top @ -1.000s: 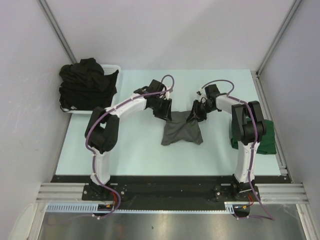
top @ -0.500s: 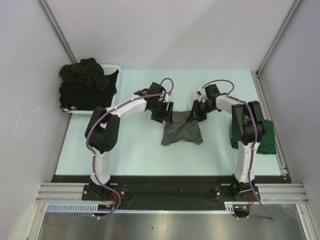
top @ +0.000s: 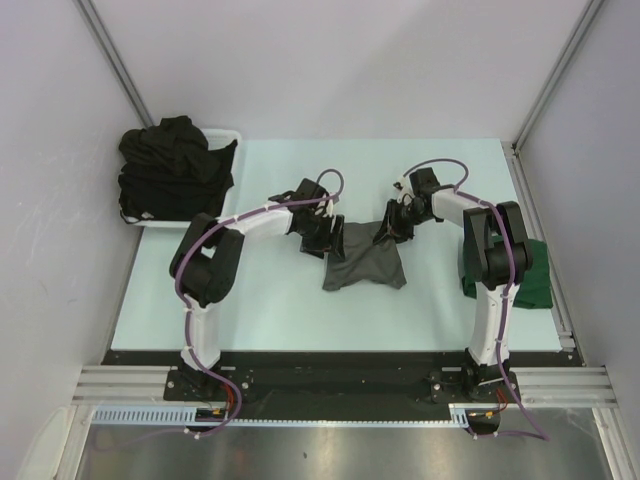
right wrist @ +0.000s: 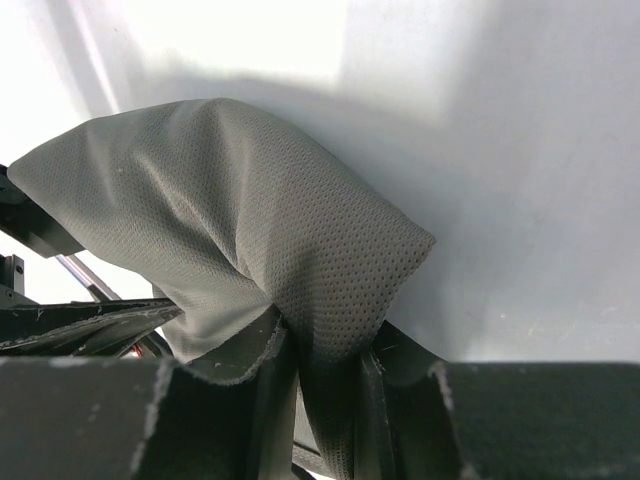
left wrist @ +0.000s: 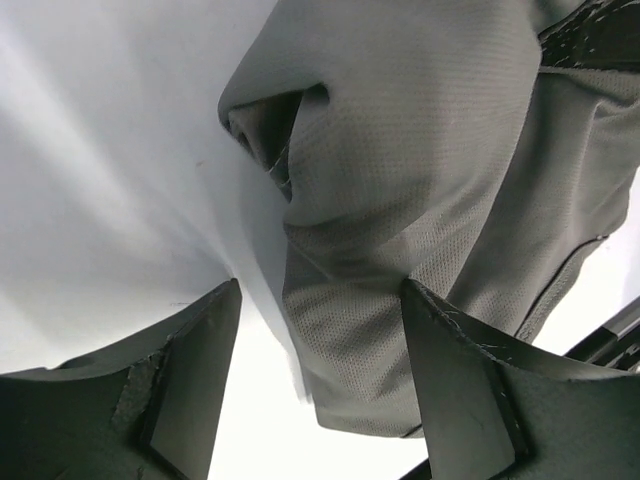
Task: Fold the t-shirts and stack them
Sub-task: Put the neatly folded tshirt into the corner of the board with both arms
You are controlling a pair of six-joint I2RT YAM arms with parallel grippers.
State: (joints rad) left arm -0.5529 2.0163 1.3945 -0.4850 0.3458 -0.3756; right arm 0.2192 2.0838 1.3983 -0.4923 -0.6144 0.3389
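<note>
The charcoal grey t-shirt (top: 364, 258) lies bunched in the middle of the table. My left gripper (top: 325, 238) is at the middle of its left edge, jaws open, with the grey cloth (left wrist: 400, 200) hanging between and beyond the fingers (left wrist: 190, 380), not pinched. My right gripper (top: 388, 230) is at the far right corner, shut on a fold of the grey t-shirt (right wrist: 270, 250). A dark green t-shirt (top: 537, 270) lies folded at the right table edge. Several black t-shirts (top: 175, 165) are heaped in the basket at the far left.
The white plastic basket (top: 226, 134) stands at the far left corner of the pale table (top: 270, 310). A metal frame post (top: 545, 95) rises at the far right. The right arm's base link stands next to the green shirt.
My left gripper has slid toward me and slightly right along the shirt's left edge and come down over the cloth, opening wider. The right gripper has stayed put, still holding its corner.
</note>
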